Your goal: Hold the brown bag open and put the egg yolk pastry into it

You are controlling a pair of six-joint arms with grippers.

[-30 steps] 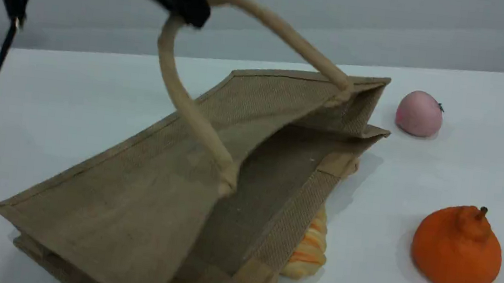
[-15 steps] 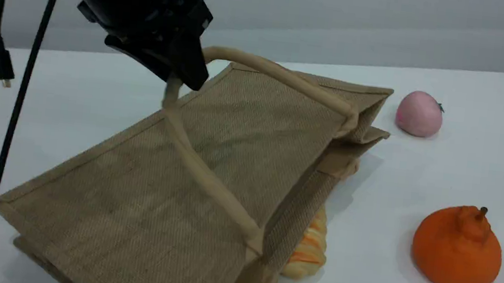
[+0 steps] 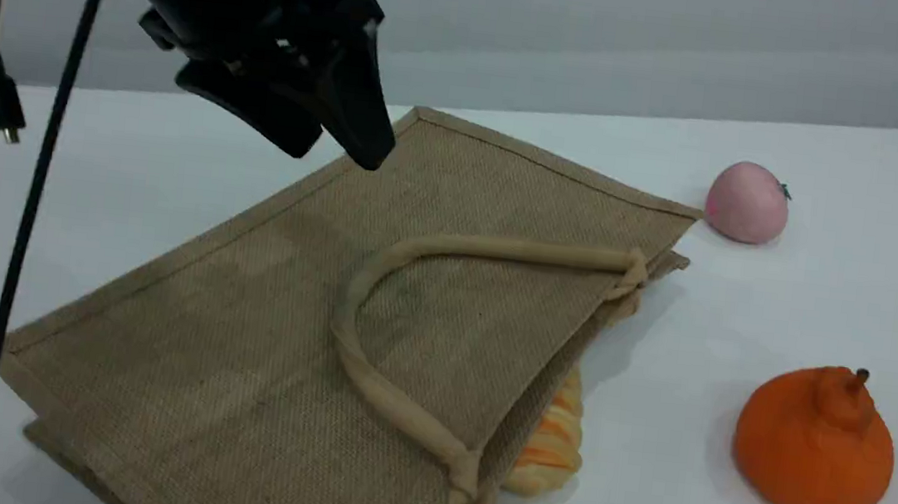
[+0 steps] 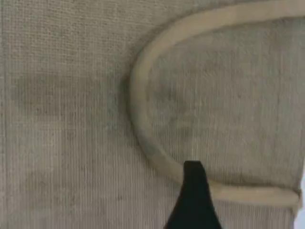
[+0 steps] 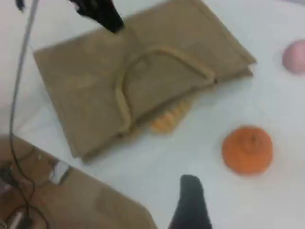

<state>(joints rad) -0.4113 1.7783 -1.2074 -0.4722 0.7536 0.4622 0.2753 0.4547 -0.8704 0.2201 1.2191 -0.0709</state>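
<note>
handle point(image 3: 379, 278): released by the left gripper point(image 3: 337, 127), dropped flat
brown bag point(image 3: 240, 330): mouth collapsed shut

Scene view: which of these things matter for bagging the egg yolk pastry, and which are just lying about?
Belongs to the job:
- brown bag, lying flat and closed
- its handle
- egg yolk pastry: striped, partly under the bag

Just lying about:
- pink ball
- orange fruit

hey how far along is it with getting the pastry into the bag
Not done yet: the brown bag lies flat and shut, its handle dropped on top; the egg yolk pastry shows outside it. In hand: nothing; the left gripper hovers open above the bag. Left: opening the bag and putting the pastry inside.
</note>
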